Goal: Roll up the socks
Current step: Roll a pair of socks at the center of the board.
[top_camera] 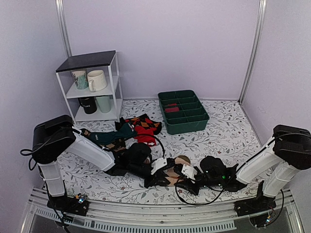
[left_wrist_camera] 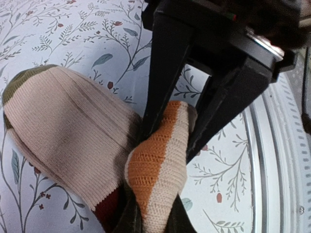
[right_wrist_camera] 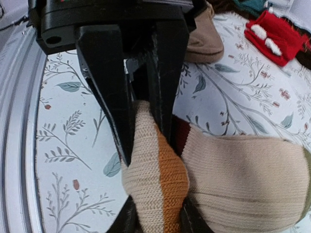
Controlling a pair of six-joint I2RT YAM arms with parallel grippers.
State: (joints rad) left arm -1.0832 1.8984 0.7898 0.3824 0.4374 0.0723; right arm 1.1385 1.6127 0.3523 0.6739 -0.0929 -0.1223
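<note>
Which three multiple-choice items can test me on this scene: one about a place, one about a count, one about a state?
1. Where does the green divided tray stand? A) on the table, right of the shelf rack; B) on the shelf rack; C) between the arm bases.
2. How many mugs are on the shelf rack? A) two; B) four; C) six.
3. What do the left fingers do? A) stand wide open; B) pinch an end of the socks; C) hold a mug.
Answers: 1 A, it sits on the floral table right of the rack; 2 B, two on each shelf; 3 B, the left wrist view shows the pinch.
</note>
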